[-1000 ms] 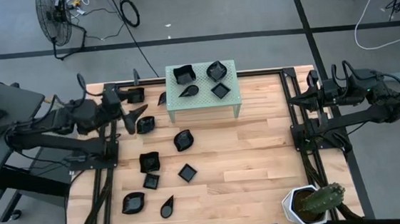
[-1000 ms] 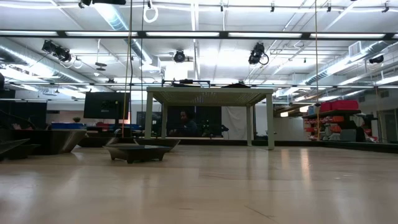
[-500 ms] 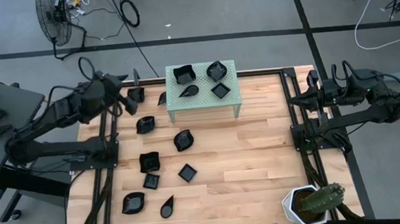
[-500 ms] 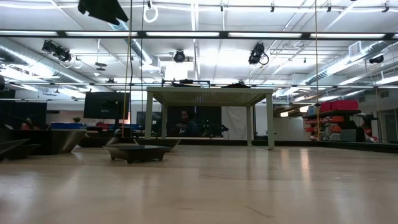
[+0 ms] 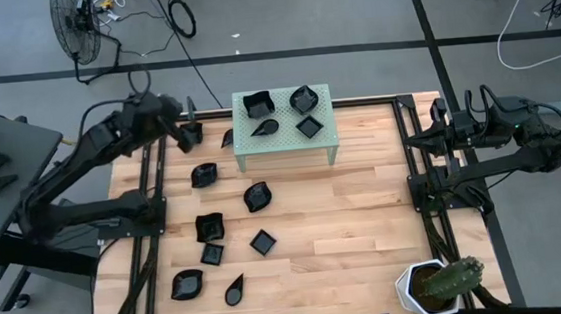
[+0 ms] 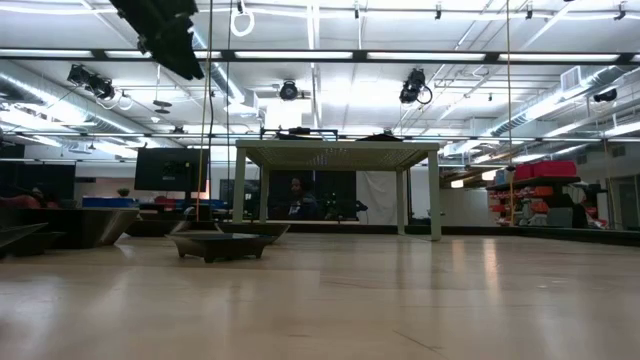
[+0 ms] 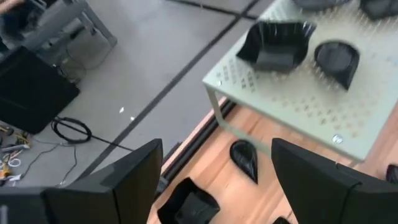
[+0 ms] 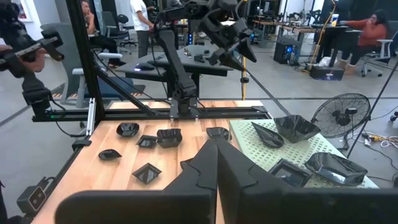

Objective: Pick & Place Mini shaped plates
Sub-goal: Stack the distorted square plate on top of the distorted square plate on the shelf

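Observation:
Several tiny glossy black plates lie on the wooden table, among them a teardrop one (image 5: 234, 290) and a square one (image 5: 262, 242). Others sit on the pale green perforated stand (image 5: 284, 142), such as a wavy one (image 5: 258, 105). My left gripper (image 5: 176, 131) hangs open above the table's far-left corner. It is over a black plate (image 5: 193, 136) that shows between its fingers in the left wrist view (image 7: 189, 202), and it touches nothing. My right gripper (image 8: 217, 163) is shut and waits at the table's right edge (image 5: 449, 132).
A white hexagonal cactus pot (image 5: 434, 285) stands at the near-right corner. Black rails run along the left (image 5: 152, 247) and right (image 5: 418, 181) sides of the table. The wood between the stand and the pot is bare. People sit at desks in the room beyond.
My left gripper has moved from beside the plates left of the stand toward the table's far edge and the far-left corner, and it has come down somewhat. In the low view it has come further into the picture from above. No plate has moved.

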Robot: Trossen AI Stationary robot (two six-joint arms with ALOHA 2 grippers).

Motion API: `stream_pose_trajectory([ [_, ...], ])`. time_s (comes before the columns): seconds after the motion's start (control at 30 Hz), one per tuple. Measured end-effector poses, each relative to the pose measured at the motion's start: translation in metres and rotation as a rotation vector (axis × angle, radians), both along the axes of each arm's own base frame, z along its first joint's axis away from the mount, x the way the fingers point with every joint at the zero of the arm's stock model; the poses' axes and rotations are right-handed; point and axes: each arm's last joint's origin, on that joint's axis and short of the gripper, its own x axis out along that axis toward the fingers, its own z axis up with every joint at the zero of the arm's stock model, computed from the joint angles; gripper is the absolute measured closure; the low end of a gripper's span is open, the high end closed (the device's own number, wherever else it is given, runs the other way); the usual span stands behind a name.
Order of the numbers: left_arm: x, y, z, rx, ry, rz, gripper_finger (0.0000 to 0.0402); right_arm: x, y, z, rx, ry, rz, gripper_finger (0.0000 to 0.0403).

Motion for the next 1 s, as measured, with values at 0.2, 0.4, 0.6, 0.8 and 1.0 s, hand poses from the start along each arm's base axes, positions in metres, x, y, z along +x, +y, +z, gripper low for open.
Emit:
stream_pose_trajectory([
  [0.2,0.01,0.019,-0.013,-0.035,0.092,0.023,0.0099,0.0,0.0,0.0,0.0,0.0,0.0,0.0399],
  [0.4,0.021,0.042,-0.034,-0.092,0.225,0.036,0.0099,0.0,0.0,0.0,0.0,0.0,0.0,0.0399],
  [0.6,0.033,0.06,-0.055,-0.16,0.317,0.03,0.0099,0.0,0.0,0.0,0.0,0.0,0.0,0.0399],
  [0.8,0.037,0.071,-0.068,-0.216,0.335,0.074,0.0099,0.0,0.0,0.0,0.0,0.0,0.0,0.0399],
  [1.0,0.039,0.08,-0.055,-0.278,0.386,0.078,0.0099,0.0,0.0,0.0,0.0,0.0,0.0,0.0399],
])
